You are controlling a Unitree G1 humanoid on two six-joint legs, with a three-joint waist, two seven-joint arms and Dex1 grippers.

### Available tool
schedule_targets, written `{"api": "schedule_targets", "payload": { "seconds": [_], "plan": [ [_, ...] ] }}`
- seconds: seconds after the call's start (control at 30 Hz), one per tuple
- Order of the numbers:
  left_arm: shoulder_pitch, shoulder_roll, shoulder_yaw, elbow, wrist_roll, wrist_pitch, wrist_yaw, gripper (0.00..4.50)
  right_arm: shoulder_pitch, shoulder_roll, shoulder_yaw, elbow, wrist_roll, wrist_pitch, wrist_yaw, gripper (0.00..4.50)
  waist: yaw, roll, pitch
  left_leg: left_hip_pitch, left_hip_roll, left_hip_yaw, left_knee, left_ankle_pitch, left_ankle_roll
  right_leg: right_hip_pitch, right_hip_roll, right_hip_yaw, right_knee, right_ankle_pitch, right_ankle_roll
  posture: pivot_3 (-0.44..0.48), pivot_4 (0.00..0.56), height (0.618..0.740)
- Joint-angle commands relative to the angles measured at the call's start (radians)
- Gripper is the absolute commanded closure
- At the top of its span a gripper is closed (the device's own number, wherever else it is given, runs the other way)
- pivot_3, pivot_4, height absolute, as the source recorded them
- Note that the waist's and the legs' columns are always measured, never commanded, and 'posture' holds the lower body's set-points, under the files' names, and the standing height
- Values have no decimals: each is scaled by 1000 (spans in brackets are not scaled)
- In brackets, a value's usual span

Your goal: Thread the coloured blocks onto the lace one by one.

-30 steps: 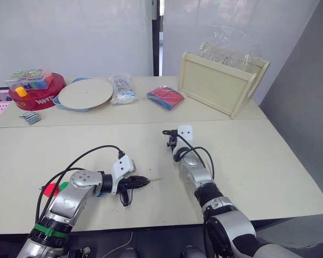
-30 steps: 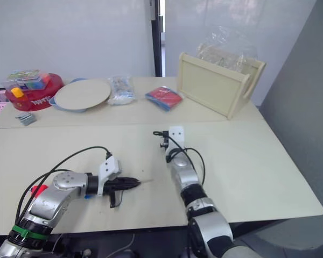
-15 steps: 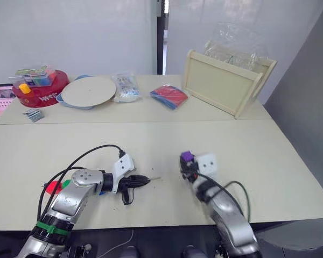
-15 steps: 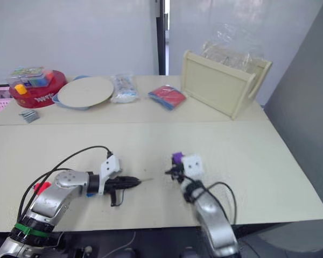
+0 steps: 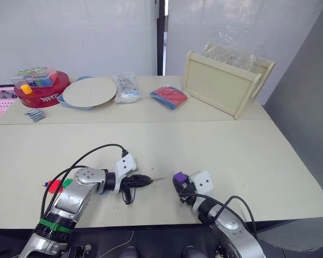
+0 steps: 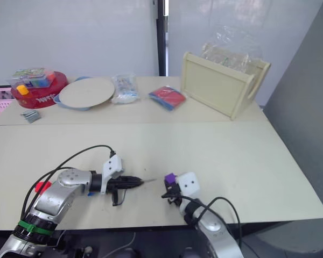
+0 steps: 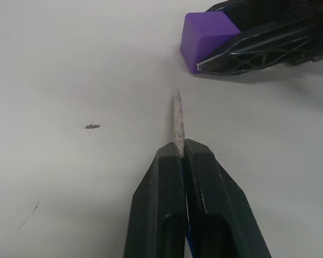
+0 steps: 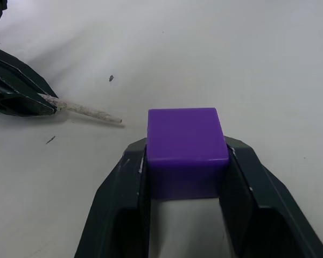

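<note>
Purple plastic, a cube [image 8: 187,142] sits clamped between the two fingers of the right end effector [image 5: 181,186], low over the front of the desk [image 5: 247,156]. Just beside it, the pale stiff tip of the lace [image 7: 177,119] points at the cube with a small gap between them; the left end effector [image 7: 184,157] is closed together on that tip. Nothing lies between tip and cube except bare desk. By the left arm's elbow rest a red block [image 5: 54,187] and a green block [image 5: 66,183]. Well apart along the far edge stand a red tub [image 5: 40,91], a round plate [image 5: 89,92], a bag [image 5: 125,87], a red packet [image 5: 168,97] and a wooden tray [image 5: 226,83].
</note>
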Motion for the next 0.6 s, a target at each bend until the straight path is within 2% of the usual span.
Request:
{"api": "schedule_targets", "payload": {
  "seconds": [0.03, 0.1, 0.17, 0.27, 0.4, 0.6],
  "plan": [
    [3, 12, 15, -37, -5, -4, 4, 4500, -11, -7, -37, -21, 58, 25, 40, 1342, 0, 0, 0, 0, 0, 0, 0, 0, 0, 0, 0, 0, 0, 0, 0, 0, 150, 740],
    [5, 13, 17, -40, -7, -1, 5, 4500, -34, -47, -52, -48, 80, 49, 82, 605, 2, 0, 0, 0, 0, 0, 0, 0, 0, 0, 0, 0, 0, 0, 0, 0, 150, 740],
    [5, 14, 18, -37, -6, -1, 8, 4500, -87, -142, -59, -64, 115, 102, 184, 41, 3, 0, 0, 0, 0, 0, 1, 0, 0, 0, 0, 0, 0, 0, 0, 0, 150, 740],
    [-2, 12, 18, -28, -5, 0, 12, 4500, -210, -310, -59, -19, 179, 172, 383, 41, 4, 0, 0, -1, -1, 0, 2, 0, 0, 1, -1, 0, 0, 0, 0, 0, 150, 740],
    [-11, 9, 15, -23, -6, 2, 12, 4500, -393, -469, -26, 142, 217, 140, 666, 41, 3, 0, 0, -1, -1, 0, 4, 0, 1, 2, 0, -1, -1, 0, 0, 0, 150, 740],
    [-3, 8, 10, -59, -17, 23, 8, 4500, -610, -476, 100, 416, 133, -68, 940, 41, 0, 0, 0, -1, -1, 0, 5, -1, 1, 2, 0, 0, -1, 0, 0, 0, 150, 740]
  ]
}}
